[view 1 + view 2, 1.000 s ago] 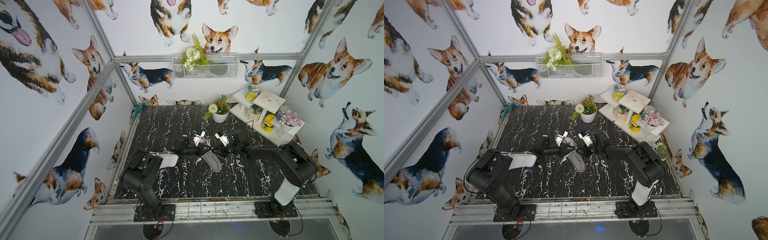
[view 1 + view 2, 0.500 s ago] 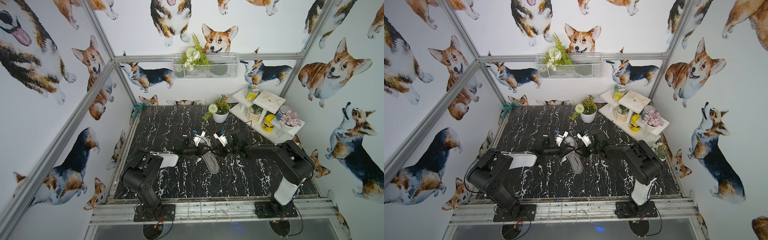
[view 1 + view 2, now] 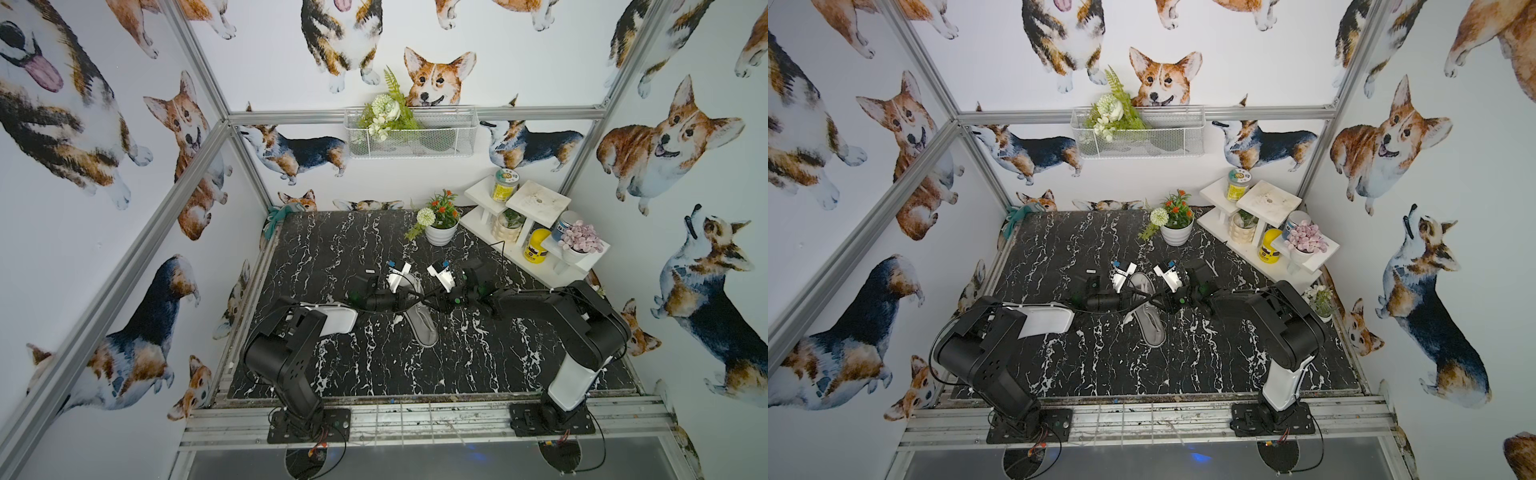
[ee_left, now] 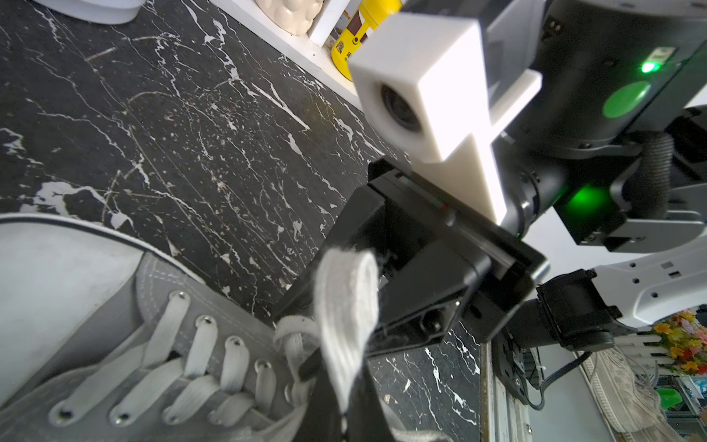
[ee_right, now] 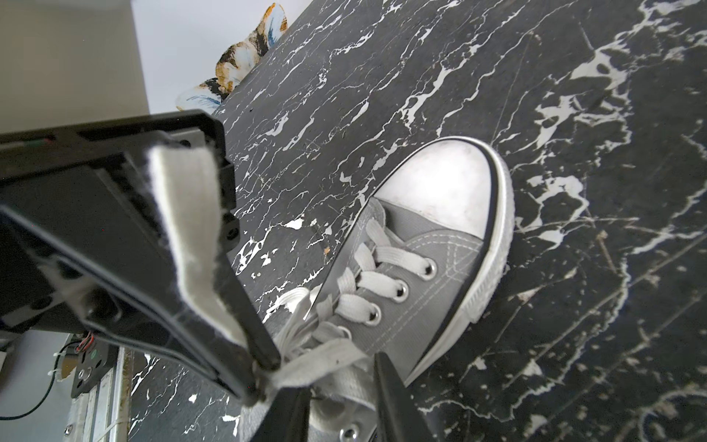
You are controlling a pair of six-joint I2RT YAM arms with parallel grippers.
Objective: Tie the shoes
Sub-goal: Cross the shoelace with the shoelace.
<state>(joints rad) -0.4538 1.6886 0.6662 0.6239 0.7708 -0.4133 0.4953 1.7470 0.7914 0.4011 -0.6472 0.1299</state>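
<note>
Black marble table (image 3: 353, 249), grey sneaker (image 5: 440, 245), left pincer (image 5: 264, 373) pinching lace (image 5: 325, 358)

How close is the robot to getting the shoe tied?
Done: the shoe sits upright and its laces are threaded through the eyelets. In hand: the left gripper pinches a lace strand near the top eyelets, and the right gripper, jaws apart, straddles more lace. Left: I see no finished bow, so the loops and tightening remain.
</note>
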